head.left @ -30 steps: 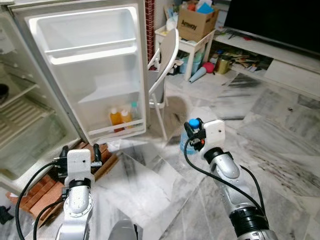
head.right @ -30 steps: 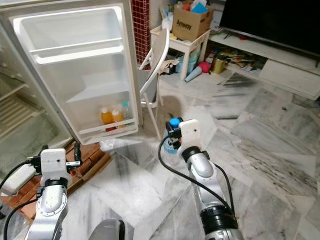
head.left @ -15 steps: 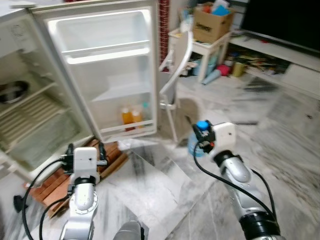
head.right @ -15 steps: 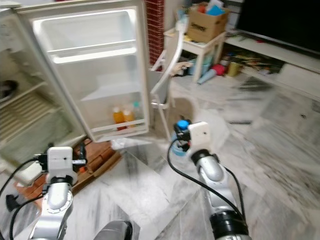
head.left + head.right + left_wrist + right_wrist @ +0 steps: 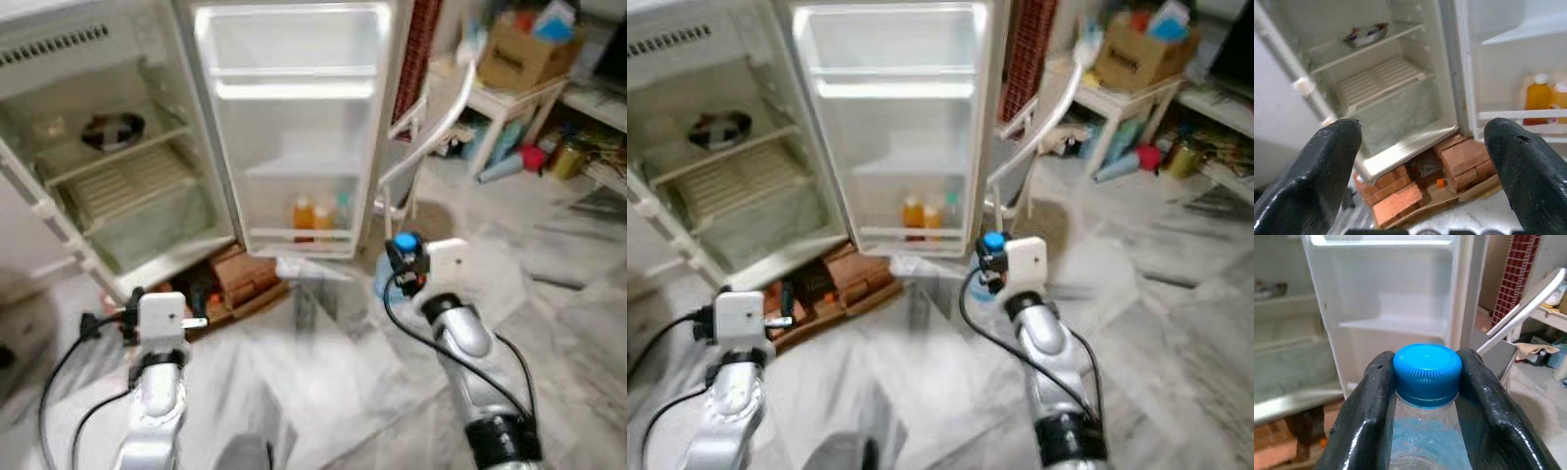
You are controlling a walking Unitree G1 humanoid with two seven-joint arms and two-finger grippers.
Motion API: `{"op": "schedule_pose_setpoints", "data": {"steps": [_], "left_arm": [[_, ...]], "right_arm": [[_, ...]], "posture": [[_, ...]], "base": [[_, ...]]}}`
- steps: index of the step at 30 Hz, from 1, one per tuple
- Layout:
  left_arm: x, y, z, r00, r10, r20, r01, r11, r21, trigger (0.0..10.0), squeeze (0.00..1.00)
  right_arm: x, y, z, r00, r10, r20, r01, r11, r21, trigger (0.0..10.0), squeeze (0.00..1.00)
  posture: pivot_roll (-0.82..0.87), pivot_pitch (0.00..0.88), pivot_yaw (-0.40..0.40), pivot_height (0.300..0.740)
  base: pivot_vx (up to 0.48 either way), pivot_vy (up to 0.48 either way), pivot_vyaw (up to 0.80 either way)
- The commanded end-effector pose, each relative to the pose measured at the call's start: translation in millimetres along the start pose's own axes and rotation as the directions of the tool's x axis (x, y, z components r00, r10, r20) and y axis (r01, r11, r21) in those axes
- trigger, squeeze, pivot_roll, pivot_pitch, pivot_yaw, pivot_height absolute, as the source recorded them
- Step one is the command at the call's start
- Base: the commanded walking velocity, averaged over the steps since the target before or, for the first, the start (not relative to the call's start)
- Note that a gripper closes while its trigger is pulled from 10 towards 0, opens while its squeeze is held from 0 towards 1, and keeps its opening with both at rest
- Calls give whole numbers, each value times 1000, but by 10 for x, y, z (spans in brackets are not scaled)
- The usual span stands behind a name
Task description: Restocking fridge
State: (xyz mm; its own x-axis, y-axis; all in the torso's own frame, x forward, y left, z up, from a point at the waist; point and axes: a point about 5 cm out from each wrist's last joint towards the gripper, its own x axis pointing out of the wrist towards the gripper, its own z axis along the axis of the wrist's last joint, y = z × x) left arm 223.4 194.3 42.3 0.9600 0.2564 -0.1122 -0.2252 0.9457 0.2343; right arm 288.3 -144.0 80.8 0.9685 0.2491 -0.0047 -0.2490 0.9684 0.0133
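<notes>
The water bottle [image 5: 1422, 431] stands upright in the right gripper [image 5: 1425, 382], its long axis vertical and its blue ribbed screw cap [image 5: 1426, 368] pointing up; below the cap the body is clear plastic with a pale blue tint, and the lower part is hidden by the gripper. The 2 black fingers [image 5: 1364, 421] are clenched on the bottle's neck, 1 on each side, touching just under the cap. In the head views the bottle [image 5: 392, 269] is held out in front of the fridge [image 5: 118, 147], near the lower edge of its open door [image 5: 294, 117] and well apart from the cabinet. The fridge stands open on a base of red bricks [image 5: 1459, 159]. Its door carries white shelves, and the lowest door rack [image 5: 309, 237] holds 2 orange bottles [image 5: 304, 213] with white caps, upright, side by side, with a third, paler bottle [image 5: 341, 208] just beside them. Inside the cabinet a small dish [image 5: 1365, 33] sits on the upper shelf [image 5: 1359, 46], above a ribbed white shelf [image 5: 1378, 83]. The left gripper [image 5: 1420, 147] is released, its fingers [image 5: 1317, 171] wide apart and holding nothing, low in front of the fridge's bricks. Beyond the door, a white folding chair [image 5: 431, 127] leans near a small white surface [image 5: 505, 93] with a cardboard box [image 5: 529, 54] on it. The floor [image 5: 323, 392] is grey-veined marble.
</notes>
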Motion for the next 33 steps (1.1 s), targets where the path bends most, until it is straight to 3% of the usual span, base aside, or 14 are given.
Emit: {"op": "schedule_pose_setpoints", "data": {"steps": [1, 15, 33], "left_arm": [[-19, -18, 35, 1000, -15, 9, 15, 1000, -11, 10000, 0], [-55, -12, 28, 999, -42, -1, 42, 999, -35, 10000, 0], [-8, -131, 147, 985, -155, 69, 157, 987, -28, 10000, 0]], "right_arm": [[-42, -110, 11, 999, -39, 2, 39, 999, -7, 10000, 0], [-26, -67, 4, 999, -33, 0, 33, 999, 6, 10000, 0], [24, -140, 35, 997, -72, 7, 73, 997, -17, 10000, 0]], "posture": [[112, 29, -22, 740], [119, 35, -19, 740], [115, 27, -21, 740]], "base": [[0, 240, 0], [0, 462, 0], [41, 434, 0]]}}
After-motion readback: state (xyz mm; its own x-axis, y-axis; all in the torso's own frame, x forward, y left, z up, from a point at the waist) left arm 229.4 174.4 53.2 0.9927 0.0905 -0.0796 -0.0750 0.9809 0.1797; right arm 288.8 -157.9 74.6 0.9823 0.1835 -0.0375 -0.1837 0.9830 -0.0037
